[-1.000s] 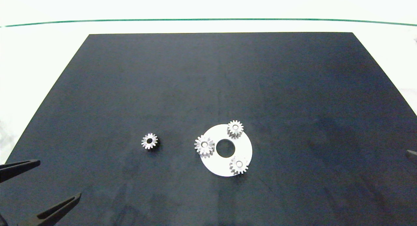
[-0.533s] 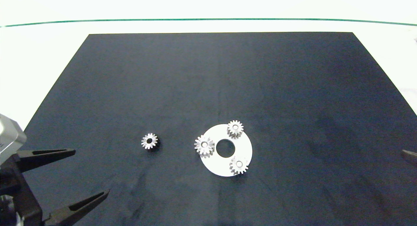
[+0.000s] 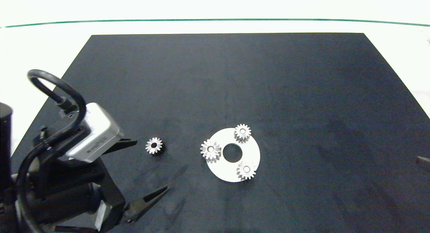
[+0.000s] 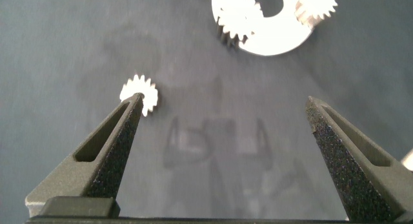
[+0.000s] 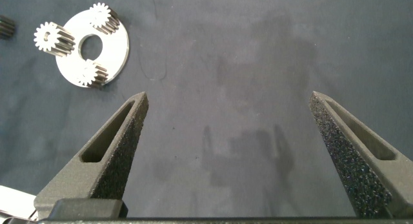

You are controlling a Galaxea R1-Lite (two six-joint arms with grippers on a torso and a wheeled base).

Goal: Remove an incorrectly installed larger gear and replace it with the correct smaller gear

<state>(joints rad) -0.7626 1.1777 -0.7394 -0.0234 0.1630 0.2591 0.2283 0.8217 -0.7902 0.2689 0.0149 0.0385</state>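
Note:
A white disc plate (image 3: 252,151) lies on the black mat and carries three silver gears. The larger gear (image 3: 210,150) sits on the plate's left edge, also seen as the larger gear (image 4: 235,27) and the larger gear (image 5: 51,38). A loose smaller gear (image 3: 154,146) lies flat on the mat to the left of the plate. My left gripper (image 3: 152,165) is open just left of it, and its far finger is still well above the smaller gear (image 4: 140,93). My right gripper (image 5: 229,98) is open over bare mat at the right edge, holding nothing.
Two small gears (image 3: 242,132) (image 3: 246,170) sit on the plate's far and near edges around its centre hole. The black mat (image 3: 302,91) lies on a white table. Only one fingertip (image 3: 423,161) of the right gripper shows in the head view.
My left arm has swung in from the left edge towards the loose smaller gear, fingers still open. The gears, the plate and the right gripper have not moved.

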